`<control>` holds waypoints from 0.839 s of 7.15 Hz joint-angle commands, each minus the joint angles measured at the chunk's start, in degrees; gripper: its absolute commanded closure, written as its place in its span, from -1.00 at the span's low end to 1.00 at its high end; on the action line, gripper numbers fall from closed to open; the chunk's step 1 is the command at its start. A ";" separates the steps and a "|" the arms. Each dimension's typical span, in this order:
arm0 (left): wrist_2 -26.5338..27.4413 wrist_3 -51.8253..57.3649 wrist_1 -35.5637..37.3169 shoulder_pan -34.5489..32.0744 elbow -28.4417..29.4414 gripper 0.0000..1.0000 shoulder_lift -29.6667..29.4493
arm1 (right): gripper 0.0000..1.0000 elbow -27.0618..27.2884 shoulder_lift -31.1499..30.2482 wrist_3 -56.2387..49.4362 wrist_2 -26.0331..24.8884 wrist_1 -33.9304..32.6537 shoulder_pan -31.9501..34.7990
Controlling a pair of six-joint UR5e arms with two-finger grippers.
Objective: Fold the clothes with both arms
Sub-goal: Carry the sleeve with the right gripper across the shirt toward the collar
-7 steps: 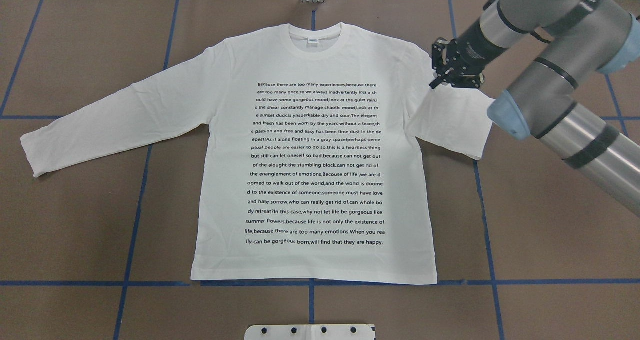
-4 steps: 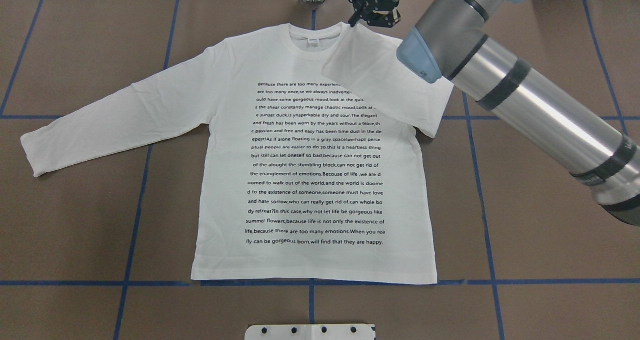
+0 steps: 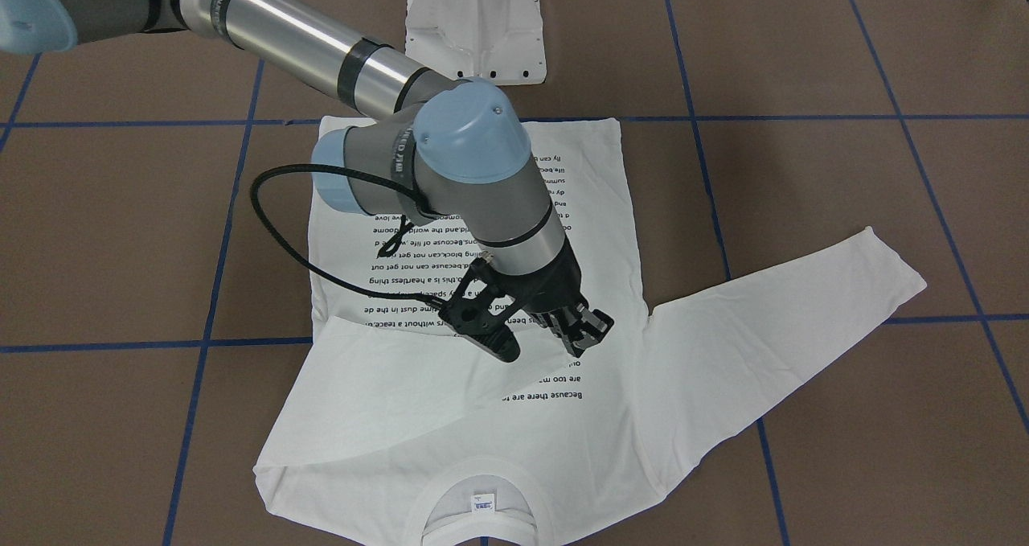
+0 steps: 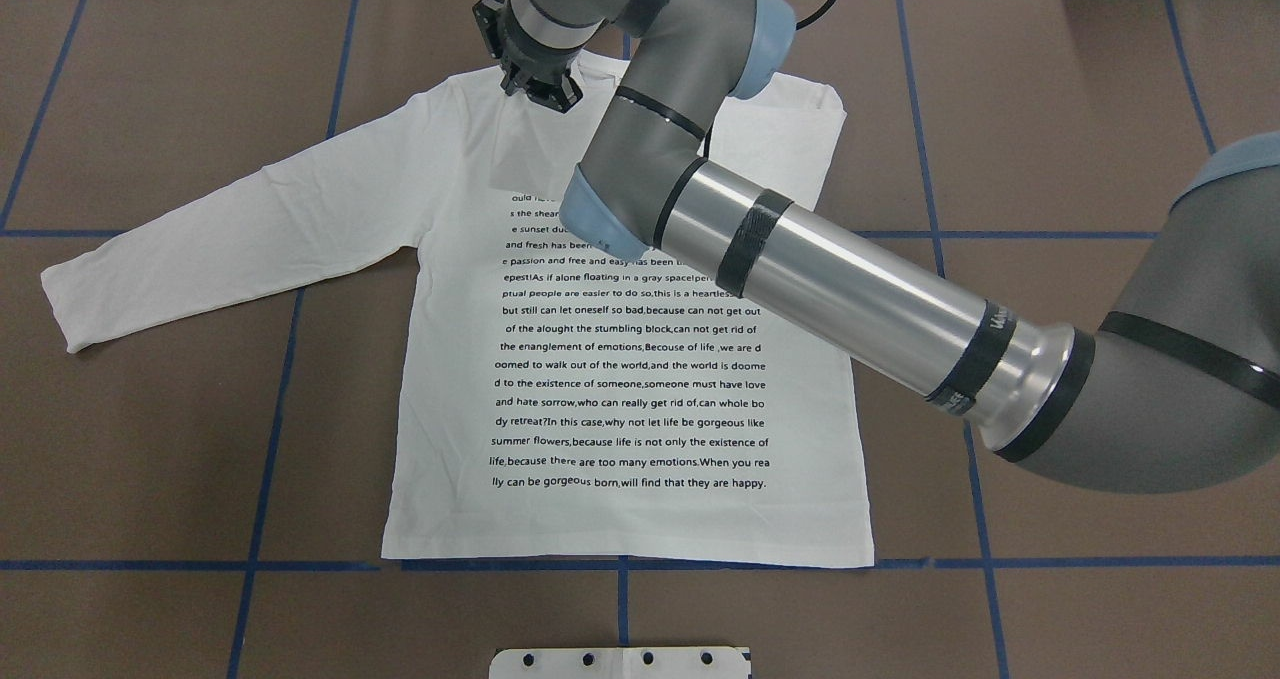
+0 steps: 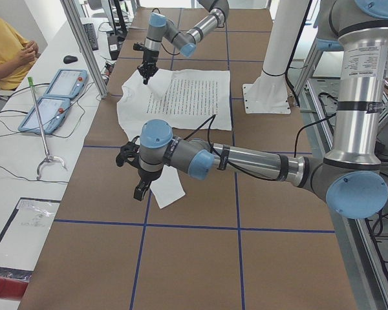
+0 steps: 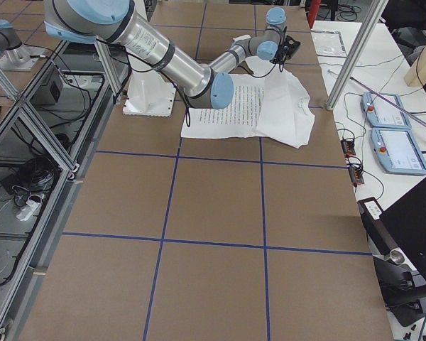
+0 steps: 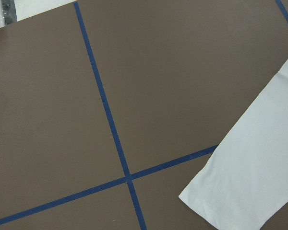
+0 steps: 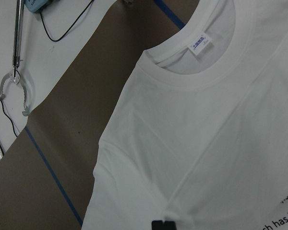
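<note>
The white long-sleeved shirt [image 4: 620, 529] lies flat, text side up, collar [image 3: 482, 502] toward the far edge. My right arm reaches across it. The right gripper [image 4: 540, 94] hovers by the collar's left side, shut on the cuff of the right sleeve [image 3: 386, 401], which is drawn over the chest and hides the top text lines. The left sleeve [image 4: 230, 229] lies stretched out to the side. My left gripper [image 5: 140, 188] hangs above that sleeve's cuff [image 7: 249, 182]. It shows only in the exterior left view, so I cannot tell whether it is open or shut.
Blue tape lines [image 4: 270, 439] grid the brown table. The white pedestal [image 3: 474, 23] stands at the robot's side of the shirt hem. Beyond the table's far edge are teach pendants [image 5: 55, 97], a hook tool [image 5: 45, 148] and a seated person [image 5: 6, 45].
The right gripper has carried the right sleeve from the shirt's right side up past the collar and across to the left chest. The sleeve now covers the first text lines.
</note>
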 commanded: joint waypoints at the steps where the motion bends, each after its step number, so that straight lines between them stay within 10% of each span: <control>1: -0.16 0.12 0.00 0.00 -0.04 -1.00 0.00 | 1.00 -6.27 2.76 2.50 -6.17 5.29 -3.87; 5: -0.16 0.20 0.00 0.00 -0.13 -1.00 -0.09 | 1.00 -7.24 4.87 6.03 -13.90 7.04 -7.56; 6: -0.16 0.12 0.00 0.00 0.31 -1.00 0.00 | 0.37 -7.51 4.87 6.30 -14.27 7.14 -7.57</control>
